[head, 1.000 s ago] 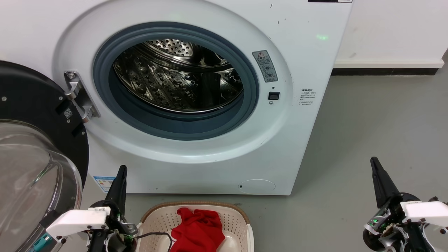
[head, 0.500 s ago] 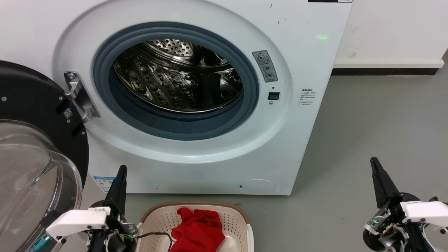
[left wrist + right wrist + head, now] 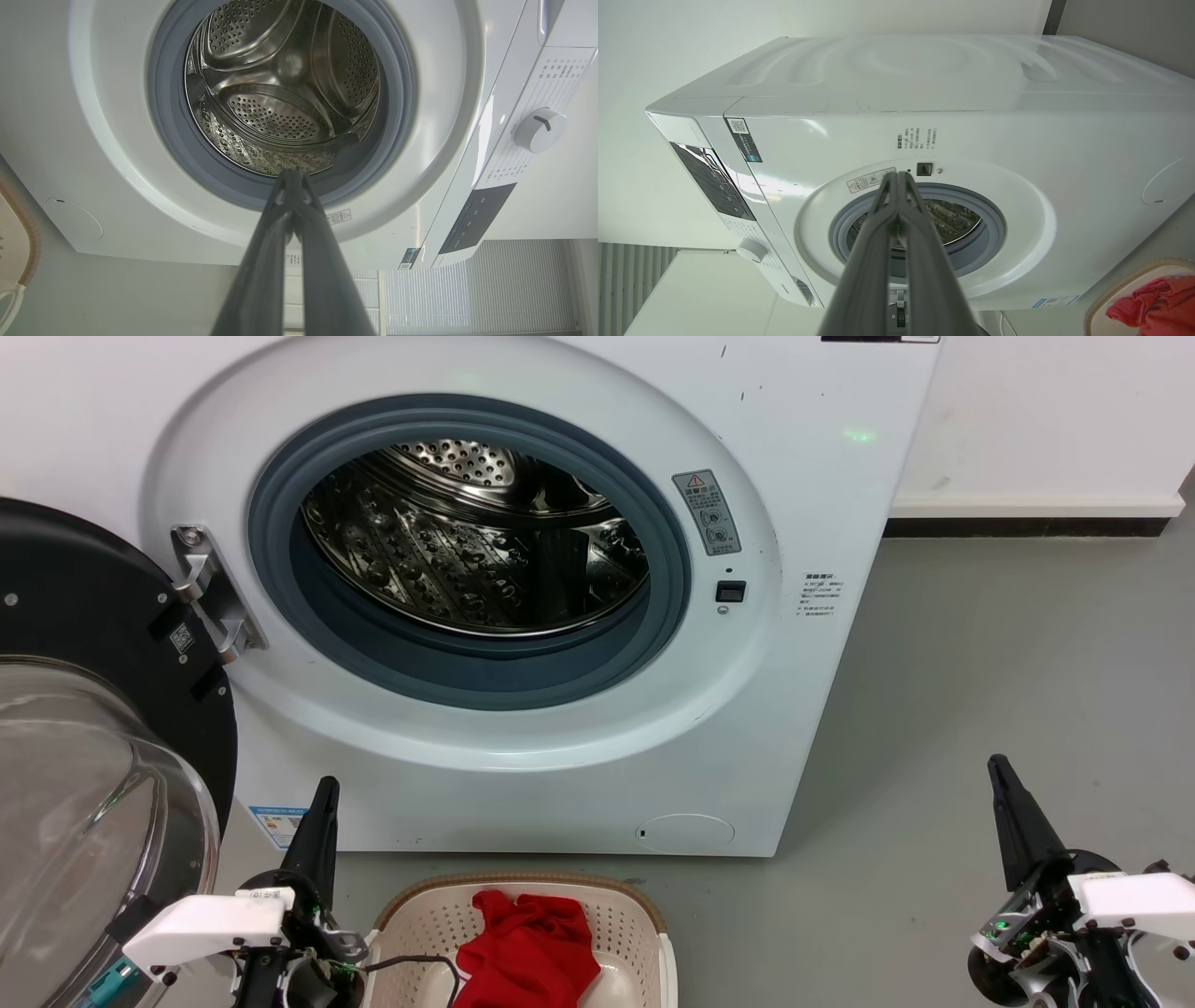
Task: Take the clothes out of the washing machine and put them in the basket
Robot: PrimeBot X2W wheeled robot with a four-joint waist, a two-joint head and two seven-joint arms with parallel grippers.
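The white washing machine (image 3: 523, 784) stands ahead with its door swung open to the left; its steel drum (image 3: 467, 551) shows no fabric inside, also seen bare in the left wrist view (image 3: 285, 93). Red clothes (image 3: 527, 947) lie bunched in the cream basket (image 3: 411, 919) on the floor at the bottom centre, and in the right wrist view the clothes (image 3: 1153, 303) and the basket (image 3: 1111, 289) appear at the lower right. My left gripper (image 3: 324, 793) is shut, left of the basket. My right gripper (image 3: 999, 770) is shut, far right over the floor. Both hold nothing.
The open door's black frame (image 3: 84, 597) and glass bowl (image 3: 75, 803) fill the left side, close behind my left arm. Grey floor (image 3: 980, 663) stretches to the right of the machine, up to a white wall with a dark skirting (image 3: 1027, 527).
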